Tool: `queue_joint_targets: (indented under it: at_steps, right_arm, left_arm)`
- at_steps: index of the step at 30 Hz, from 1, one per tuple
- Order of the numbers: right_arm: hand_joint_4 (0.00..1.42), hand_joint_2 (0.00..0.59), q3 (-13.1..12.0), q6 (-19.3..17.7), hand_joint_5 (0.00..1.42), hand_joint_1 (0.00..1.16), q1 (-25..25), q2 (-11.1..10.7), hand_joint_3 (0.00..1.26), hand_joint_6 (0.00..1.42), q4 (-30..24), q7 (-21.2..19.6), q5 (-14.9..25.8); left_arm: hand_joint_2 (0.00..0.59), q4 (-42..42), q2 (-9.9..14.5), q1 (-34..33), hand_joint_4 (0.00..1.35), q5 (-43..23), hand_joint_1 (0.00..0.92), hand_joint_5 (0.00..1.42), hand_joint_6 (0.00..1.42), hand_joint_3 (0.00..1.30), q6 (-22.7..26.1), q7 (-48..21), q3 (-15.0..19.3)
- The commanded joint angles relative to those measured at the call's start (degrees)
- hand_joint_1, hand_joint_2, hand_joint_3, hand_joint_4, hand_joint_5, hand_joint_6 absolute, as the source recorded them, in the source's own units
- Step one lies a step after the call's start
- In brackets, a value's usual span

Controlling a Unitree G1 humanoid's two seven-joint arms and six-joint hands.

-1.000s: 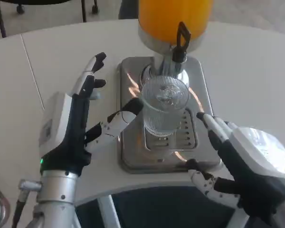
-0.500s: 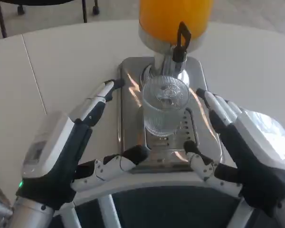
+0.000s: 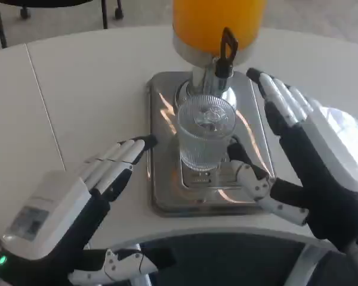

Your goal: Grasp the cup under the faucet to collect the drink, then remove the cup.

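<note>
In the head view, the ribbed clear cup (image 3: 205,141) stands upright on the steel drip tray (image 3: 167,179), directly below the faucet (image 3: 222,67) of the orange drink dispenser (image 3: 218,27), whose black tap lever (image 3: 228,43) points up. The cup looks empty, though its ribbing makes that hard to confirm.

Over the last second our left robot hand (image 3: 77,202) has dropped back from beside the cup to the near left of the bench (image 3: 77,89). It is now spread wide and holding nothing, its fingertips (image 3: 144,143) just short of the tray's left edge. Our right robot hand (image 3: 304,161) has moved the other way, up: its fingers now reach far along the right side of the tray, open wide, and its thumb (image 3: 250,176) appears close to the near right of the cup. We cannot tell whether it touches the glass.

We read this as the right lifting away from the cup while the left clears out. Nothing is gripped yet, and no drink is flowing.

The dispenser's top is cut off by the frame, as are both forearms at the near edge. The spout's opening is lost in reflections behind the cup rim. The right thumb hides the tray's near right corner.
</note>
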Motion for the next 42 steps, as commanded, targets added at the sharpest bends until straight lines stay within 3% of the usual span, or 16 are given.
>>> queue_joint_targets:
  at_steps: [1,9,13,21,26,36,42]
  right_arm:
    - [0.0,0.525,-0.47,-0.06,0.0,0.42,-1.61,-0.3,0.0,0.0,-0.15,-1.06,0.89]
    - [0.0,0.523,-1.54,-1.63,0.0,0.42,-2.83,-0.68,0.0,0.0,-0.61,-5.39,2.32]
    - [0.0,0.527,-2.23,-4.17,0.0,0.42,-0.68,-1.0,0.0,0.0,-0.07,-10.78,4.38]
    - [0.0,0.528,-5.77,-9.81,0.0,0.41,5.0,-1.06,0.0,0.0,3.17,-23.05,12.44]
    - [0.0,0.526,-7.45,-11.46,0.0,0.4,7.63,-1.43,0.0,0.0,5.01,-27.91,14.67]
    - [0.0,0.526,-11.99,-12.05,0.0,0.37,7.92,-2.69,0.0,0.01,9.86,-32.4,22.02]
    - [0.0,0.526,-13.61,-11.68,0.0,0.36,6.96,-3.36,0.0,0.04,11.4,-33.65,24.27]
  left_arm:
    - [0.113,-1.33,0.76,1.4,0.0,1.18,0.031,0.07,0.17,0.06,-1.72,-1.12,1.11]
    - [0.113,-2.31,-0.19,2.76,0.0,2.36,0.031,0.07,0.16,0.06,-1.53,-1.82,1.78]
    - [0.113,-2.56,-0.53,2.91,0.0,2.63,0.031,0.07,0.16,0.06,-1.09,-1.91,1.79]
    - [0.113,-3.33,-1.11,3.31,0.0,2.74,0.031,0.06,0.16,0.07,-0.3,-2.58,1.85]
    - [0.113,-3.71,-1.31,3.62,0.0,2.72,0.031,0.06,0.16,0.07,0.08,-3.0,1.97]
    - [0.11,-4.27,-1.44,4.64,0.0,2.47,0.025,0.07,0.16,0.08,0.64,-3.78,2.49]
    - [0.11,-4.23,-1.36,5.06,0.0,2.34,0.019,0.08,0.16,0.08,0.63,-3.84,2.77]
